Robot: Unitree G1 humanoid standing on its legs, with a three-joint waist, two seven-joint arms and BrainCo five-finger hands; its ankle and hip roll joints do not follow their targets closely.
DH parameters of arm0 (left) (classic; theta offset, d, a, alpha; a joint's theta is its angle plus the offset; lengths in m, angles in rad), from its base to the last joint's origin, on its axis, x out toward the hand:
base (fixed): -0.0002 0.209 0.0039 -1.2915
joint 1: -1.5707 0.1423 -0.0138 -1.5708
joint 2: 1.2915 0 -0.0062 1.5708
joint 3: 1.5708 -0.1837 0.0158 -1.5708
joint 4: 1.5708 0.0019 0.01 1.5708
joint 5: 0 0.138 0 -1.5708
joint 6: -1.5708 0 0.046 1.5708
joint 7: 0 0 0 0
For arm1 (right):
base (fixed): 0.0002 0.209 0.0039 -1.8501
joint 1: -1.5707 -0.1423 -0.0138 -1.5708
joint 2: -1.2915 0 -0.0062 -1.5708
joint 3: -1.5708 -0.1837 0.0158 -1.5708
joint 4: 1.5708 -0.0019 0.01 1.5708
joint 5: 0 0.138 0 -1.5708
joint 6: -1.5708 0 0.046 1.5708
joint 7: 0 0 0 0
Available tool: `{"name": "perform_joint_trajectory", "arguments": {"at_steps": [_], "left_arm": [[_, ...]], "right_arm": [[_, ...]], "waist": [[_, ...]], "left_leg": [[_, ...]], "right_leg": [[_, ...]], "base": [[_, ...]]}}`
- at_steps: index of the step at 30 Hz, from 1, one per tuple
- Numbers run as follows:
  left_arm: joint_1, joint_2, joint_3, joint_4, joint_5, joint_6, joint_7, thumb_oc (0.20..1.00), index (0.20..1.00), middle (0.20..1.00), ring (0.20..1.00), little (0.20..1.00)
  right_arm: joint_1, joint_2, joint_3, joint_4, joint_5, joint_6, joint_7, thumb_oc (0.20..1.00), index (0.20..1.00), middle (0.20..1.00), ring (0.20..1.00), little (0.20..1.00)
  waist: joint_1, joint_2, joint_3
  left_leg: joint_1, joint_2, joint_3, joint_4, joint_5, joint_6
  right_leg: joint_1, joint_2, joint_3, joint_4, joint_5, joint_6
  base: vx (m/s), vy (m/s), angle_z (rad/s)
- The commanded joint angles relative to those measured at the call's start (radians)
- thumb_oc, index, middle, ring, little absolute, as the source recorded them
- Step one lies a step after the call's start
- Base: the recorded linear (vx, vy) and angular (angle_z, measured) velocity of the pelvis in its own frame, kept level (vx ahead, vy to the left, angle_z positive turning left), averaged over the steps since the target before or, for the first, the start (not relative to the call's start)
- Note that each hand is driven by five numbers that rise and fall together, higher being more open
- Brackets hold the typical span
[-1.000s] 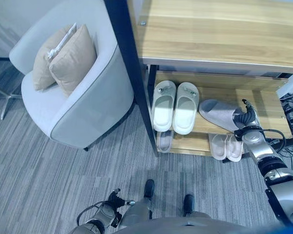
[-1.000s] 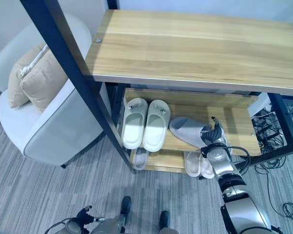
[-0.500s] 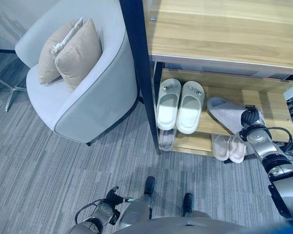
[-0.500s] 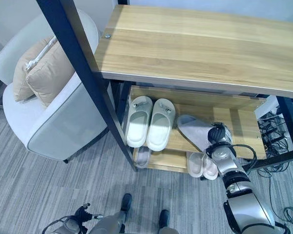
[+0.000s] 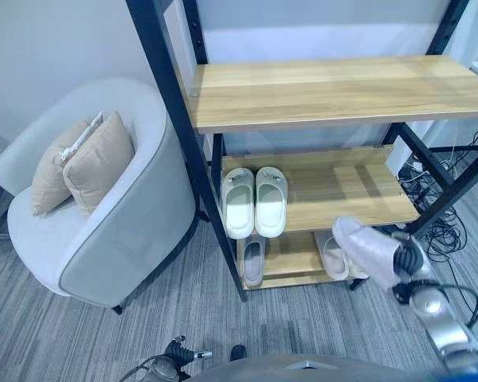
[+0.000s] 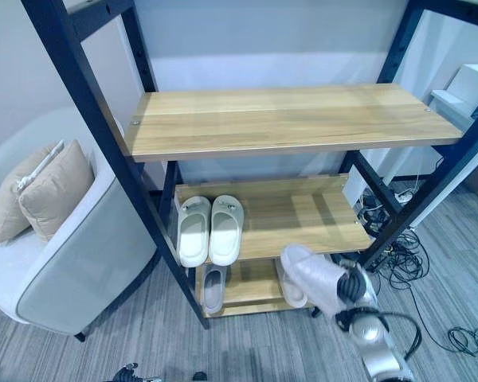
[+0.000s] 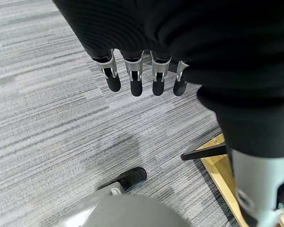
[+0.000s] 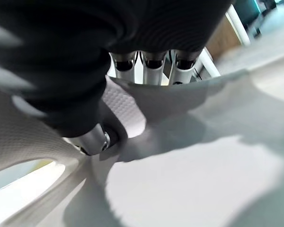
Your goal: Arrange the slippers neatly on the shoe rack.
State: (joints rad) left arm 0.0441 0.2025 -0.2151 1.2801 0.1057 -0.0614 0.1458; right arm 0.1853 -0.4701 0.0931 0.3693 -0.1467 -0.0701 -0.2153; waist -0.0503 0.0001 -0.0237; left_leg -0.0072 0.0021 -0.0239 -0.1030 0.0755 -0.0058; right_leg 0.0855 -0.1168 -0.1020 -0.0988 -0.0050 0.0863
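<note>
- Grey striped carpet (image 5: pixel 103 334), pale wall behind; black-framed shoe rack (image 5: pixel 163 87) w/ three wood shelves, armchair (image 5: pixel 119 239) w/ two tan cushions (image 5: pixel 95 163) well off to the far side from my R hand.
- R hand (image 5: pixel 408 259) is up in front of the rack, off the shelves, holding the grey slipper (image 5: pixel 366 251). R wrist cam: fingers (image 8: pixel 154 66) run over one face of the slipper (image 8: pixel 194 165), thumb presses the other, so it's pinched firm.
- Slipper's toe end points up and away from the hand, toward the rack; it hangs in the air in front of the bottom shelf, touching no shelf.
- White pair (image 5: pixel 255 199) sits side by side on the mid shelf, beyond the hand and across from it.
- Bottom shelf: one grey slipper (image 5: pixel 253 261) below the white pair; pale pair (image 5: pixel 332 256) partly hidden behind the held slipper.
- L hand (image 7: pixel 142 80) hangs low over carpet, fingers relaxed, holding nothing.
</note>
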Motion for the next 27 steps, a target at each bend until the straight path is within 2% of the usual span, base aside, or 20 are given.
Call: {"name": "perform_joint_trajectory", "arguments": {"at_steps": [1, 4, 5, 6, 12, 14, 19, 21, 23, 25, 27], "left_arm": [[-0.086, 0.016, 0.018, 0.09, 0.02, -0.013, -0.023, 1.0, 1.0, 1.0, 1.0, 1.0], [-0.068, 0.011, 0.026, 0.09, 0.022, -0.016, -0.031, 1.0, 1.0, 1.0, 1.0, 1.0], [-0.022, -0.013, 0.018, 0.101, 0.041, -0.022, -0.025, 1.0, 1.0, 1.0, 1.0, 1.0], [-0.02, -0.009, 0.023, 0.097, 0.077, -0.015, -0.021, 1.0, 1.0, 1.0, 1.0, 1.0], [-0.013, -0.002, 0.017, 0.061, 0.066, -0.025, -0.018, 1.0, 1.0, 1.0, 1.0, 1.0], [-0.015, -0.003, 0.012, 0.059, 0.058, -0.025, -0.02, 1.0, 1.0, 1.0, 1.0, 1.0], [-0.029, -0.002, -0.004, 0.051, 0.05, -0.027, -0.026, 1.0, 1.0, 1.0, 1.0, 1.0], [-0.043, 0.001, -0.016, 0.048, 0.051, -0.027, -0.031, 1.0, 1.0, 1.0, 1.0, 1.0], [-0.052, 0.006, -0.023, 0.047, 0.053, -0.027, -0.028, 1.0, 1.0, 1.0, 1.0, 1.0], [-0.068, 0.017, -0.019, 0.045, 0.055, -0.025, -0.028, 1.0, 1.0, 1.0, 1.0, 1.0], [-0.073, 0.021, -0.015, 0.045, 0.043, -0.027, -0.023, 1.0, 1.0, 1.0, 1.0, 1.0]], "right_arm": [[-0.088, -0.021, -0.063, -0.047, -0.021, -0.069, 0.015, 0.2, 0.2, 0.2, 0.2, 0.2], [-0.039, -0.004, -0.077, -0.062, -0.016, -0.075, 0.025, 0.2, 0.2, 0.2, 0.2, 0.2], [-0.044, 0.014, -0.085, -0.039, -0.005, -0.081, 0.005, 0.2, 0.2, 0.2, 0.2, 0.2], [-0.001, 0.04, -0.082, -0.038, -0.017, -0.086, 0.007, 0.2, 0.2, 0.2, 0.2, 0.2], [0.005, 0.056, -0.09, -0.001, -0.006, -0.083, 0.005, 0.2, 0.2, 0.2, 0.2, 0.2], [-0.017, 0.058, -0.078, 0.015, 0.003, -0.08, 0.01, 0.2, 0.2, 0.2, 0.2, 0.2], [-0.059, 0.067, -0.047, 0.046, 0.021, -0.074, 0.025, 0.2, 0.2, 0.2, 0.2, 0.2], [-0.075, 0.078, -0.026, 0.073, 0.034, -0.07, 0.035, 0.2, 0.2, 0.2, 0.2, 0.2], [-0.09, 0.084, -0.009, 0.074, 0.036, -0.069, 0.039, 0.2, 0.2, 0.2, 0.2, 0.2], [-0.091, 0.105, 0.019, 0.087, 0.036, -0.068, 0.049, 0.2, 0.2, 0.2, 0.2, 0.2], [-0.102, 0.107, 0.036, 0.098, 0.039, -0.068, 0.052, 0.2, 0.2, 0.2, 0.2, 0.2]], "waist": [[0.017, -0.016, 0.037], [0.009, -0.014, 0.032], [0.017, -0.02, 0.036], [0.024, -0.032, 0.052], [0.032, -0.034, 0.087], [0.036, -0.037, 0.102], [0.037, -0.044, 0.105], [0.031, -0.047, 0.114], [0.023, -0.053, 0.141], [0.027, -0.056, 0.162], [0.028, -0.057, 0.177]], "left_leg": [[0.041, 0.026, 0.05, 0.016, -0.127, -0.02], [0.057, 0.02, 0.052, 0.016, -0.132, -0.015], [0.059, 0.018, 0.046, 0.016, -0.131, -0.014], [0.07, 0.012, 0.036, 0.016, -0.131, -0.009], [0.107, 0.003, 0.045, 0.033, -0.141, 0.012], [0.075, -0.001, 0.054, 0.093, -0.163, 0.022], [0.027, -0.017, 0.061, 0.142, -0.185, 0.038], [0.02, -0.031, 0.056, 0.145, -0.189, 0.059], [0.02, -0.043, 0.062, 0.159, -0.194, 0.076], [0.031, -0.041, 0.067, 0.167, -0.205, 0.081], [0.053, -0.039, 0.067, 0.161, -0.21, 0.079]], "right_leg": [[0.066, -0.048, -0.029, 0.021, -0.069, 0.05], [0.075, -0.052, -0.026, 0.031, -0.075, 0.052], [0.078, -0.053, -0.032, 0.037, -0.077, 0.05], [0.085, -0.057, -0.041, 0.064, -0.094, 0.049], [0.08, -0.073, -0.023, 0.111, -0.096, 0.055], [0.061, -0.079, -0.007, 0.13, -0.093, 0.055], [0.02, -0.093, 0.003, 0.159, -0.079, 0.065], [-0.05, -0.107, 0.013, 0.287, -0.061, 0.074], [-0.112, -0.124, 0.027, 0.397, 0.011, 0.078], [-0.175, -0.122, 0.008, 0.482, 0.0, 0.069], [-0.201, -0.113, -0.016, 0.446, -0.006, 0.06]], "base": [[0.0, 0.003, -0.1], [0.01, 0.005, -0.03], [0.01, -0.019, -0.05], [0.01, -0.02, 0.04], [0.0, 0.028, 0.09], [-0.08, 0.068, -0.24], [-0.08, 0.116, -0.15], [-0.08, 0.203, -0.06], [-0.09, 0.123, 0.04], [-0.02, 0.097, 0.01], [0.01, 0.025, 0.01]]}}
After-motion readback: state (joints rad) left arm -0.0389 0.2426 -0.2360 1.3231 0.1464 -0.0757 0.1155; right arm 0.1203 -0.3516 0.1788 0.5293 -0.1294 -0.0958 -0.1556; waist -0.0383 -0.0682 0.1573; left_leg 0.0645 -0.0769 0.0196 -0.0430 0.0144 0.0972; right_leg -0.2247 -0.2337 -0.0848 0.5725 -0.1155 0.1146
